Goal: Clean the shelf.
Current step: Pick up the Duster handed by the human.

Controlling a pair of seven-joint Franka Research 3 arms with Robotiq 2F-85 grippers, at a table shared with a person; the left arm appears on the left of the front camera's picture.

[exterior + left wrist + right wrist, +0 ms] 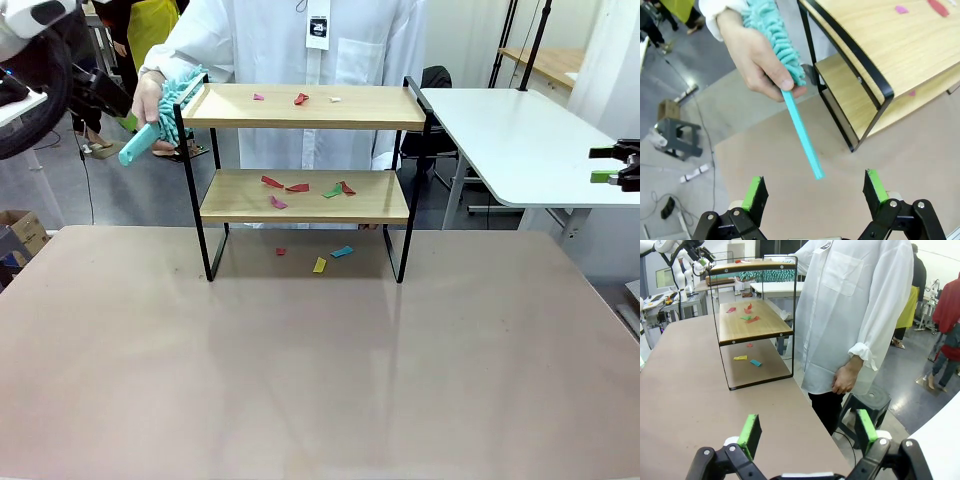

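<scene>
We see a small two-tier shelf [305, 195] of two light wooden boards in a thin black metal frame, standing upright at the far middle of a brownish table. Small coloured paper scraps [300, 98] lie scattered on its top board and its lower board, and on the table beneath.

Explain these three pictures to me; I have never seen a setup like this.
Two robot arms share a table with a person. One picture looks across the table from between the arms; the other two come from cameras on each wrist. The shelf carries coloured paper scraps, and more lie on the table under it. The person's hand holds out a turquoise duster towards the left gripper, which is open and holds nothing. The right gripper is open and empty too, off to the side.
</scene>
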